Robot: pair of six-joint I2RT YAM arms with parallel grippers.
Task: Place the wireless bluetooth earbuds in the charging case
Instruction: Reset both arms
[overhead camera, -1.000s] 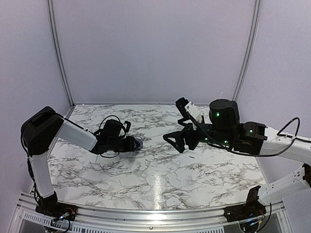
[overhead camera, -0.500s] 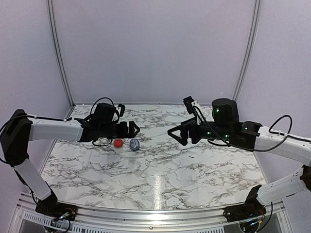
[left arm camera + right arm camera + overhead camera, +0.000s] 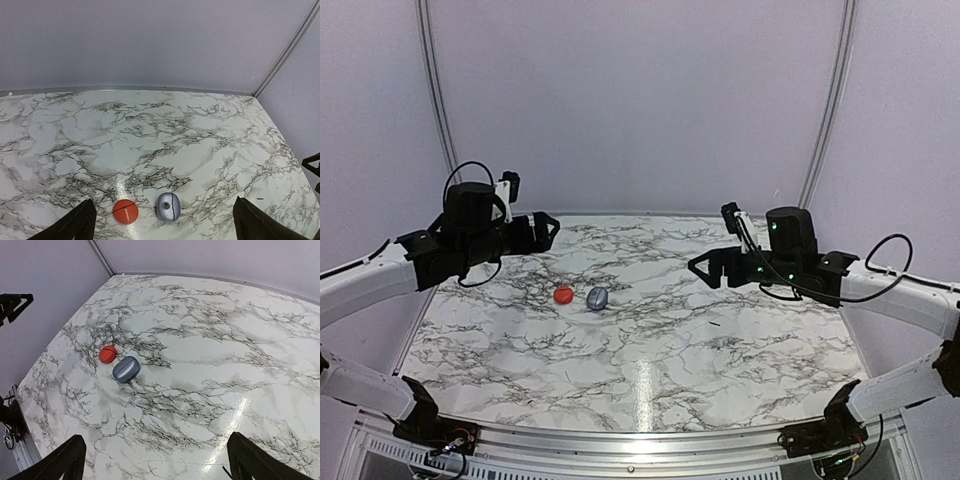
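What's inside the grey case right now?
Nothing can be seen inside: the grey case lies shut on the marble table, its lid covering whatever it holds. The red case beside it is shut too.

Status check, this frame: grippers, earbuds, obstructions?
Open and empty: left gripper, right gripper, both above the table. Closed, side by side, not touching: red case, grey case. No loose earbuds visible. Nothing in the way.

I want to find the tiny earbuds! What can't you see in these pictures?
- Inside the round red case and the oval silvery-blue case: both look shut in every view, so the lids hide any earbuds.
- Small dark speck on the white marble table: too small in the top and left wrist views to identify.
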